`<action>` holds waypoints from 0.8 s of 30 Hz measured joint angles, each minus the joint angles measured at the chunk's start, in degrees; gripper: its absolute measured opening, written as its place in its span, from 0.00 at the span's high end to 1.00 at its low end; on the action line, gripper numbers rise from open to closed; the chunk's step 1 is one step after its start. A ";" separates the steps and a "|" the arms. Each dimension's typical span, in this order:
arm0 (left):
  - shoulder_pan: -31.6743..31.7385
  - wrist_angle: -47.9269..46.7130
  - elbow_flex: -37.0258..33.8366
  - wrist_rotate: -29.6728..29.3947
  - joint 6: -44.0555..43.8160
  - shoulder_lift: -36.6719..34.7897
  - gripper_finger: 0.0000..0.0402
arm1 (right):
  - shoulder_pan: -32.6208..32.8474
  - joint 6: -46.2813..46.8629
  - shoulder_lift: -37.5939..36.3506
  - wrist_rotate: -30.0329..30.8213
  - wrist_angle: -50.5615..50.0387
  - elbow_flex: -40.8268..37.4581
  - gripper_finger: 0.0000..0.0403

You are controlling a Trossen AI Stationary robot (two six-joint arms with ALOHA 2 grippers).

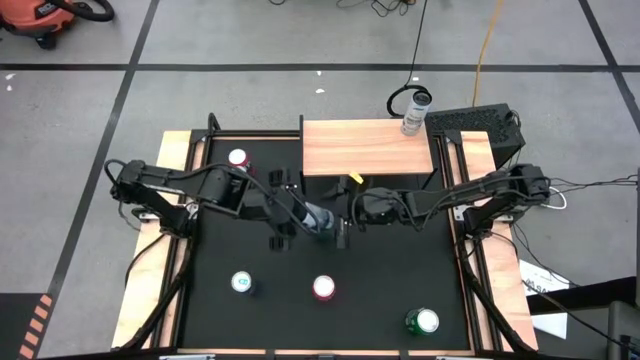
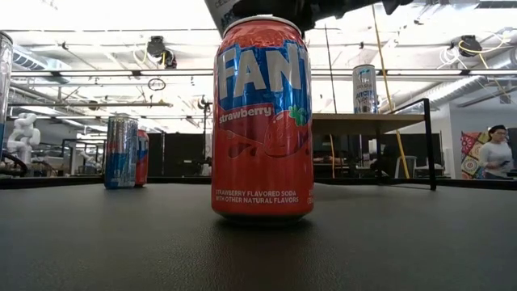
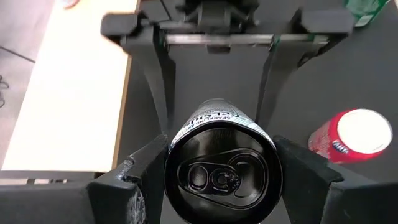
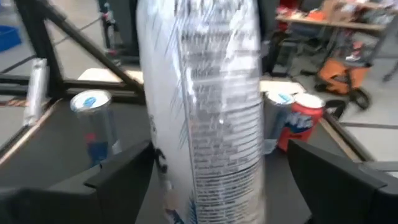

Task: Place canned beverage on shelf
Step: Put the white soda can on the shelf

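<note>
A silver can with a black top (image 3: 221, 168) hangs in the air over the middle of the table, just in front of the shelf (image 1: 365, 148). My left gripper (image 1: 322, 224) is shut on it. My right gripper (image 1: 346, 220) comes from the table's right and is open. Its fingers (image 4: 118, 177) stand on either side of the can (image 4: 199, 112), with a gap showing at each side. The shelf has a wood-grain top on black legs at the table's far edge. A tall can (image 1: 415, 112) stands upright on its far right corner. My left gripper pinches the can's side wall just below its top rim (image 3: 175, 152) between its two fingers (image 3: 140, 183). The fingers slant down from the table's left and run along the can. The can is lifted clear and tilted, top toward my left wrist, bottom pointing down and away.
Five more cans stand on the black table: one with a red-and-white top (image 1: 238, 158) at the far left, a silver-blue one beside it, a teal one (image 1: 241, 283), a red strawberry soda (image 2: 262, 121) near the front middle, and a green one (image 1: 424, 321) at the front right. A person (image 2: 494, 153) stands in the room.
</note>
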 joint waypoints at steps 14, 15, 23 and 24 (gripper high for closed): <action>0.10 2.06 0.00 0.37 1.48 -0.02 0.42 | -0.15 1.21 0.70 -1.27 0.05 -0.02 0.35; 0.10 2.06 0.00 0.24 1.47 -0.02 0.40 | -0.15 1.13 0.70 -1.33 0.07 -0.02 0.38; -0.38 2.63 0.00 -1.85 1.55 -2.87 0.24 | -1.59 2.07 0.77 -4.32 18.39 -8.08 0.41; -0.60 2.31 0.00 -2.05 1.45 -3.98 0.22 | -2.22 2.73 0.77 -5.55 21.86 -9.84 0.40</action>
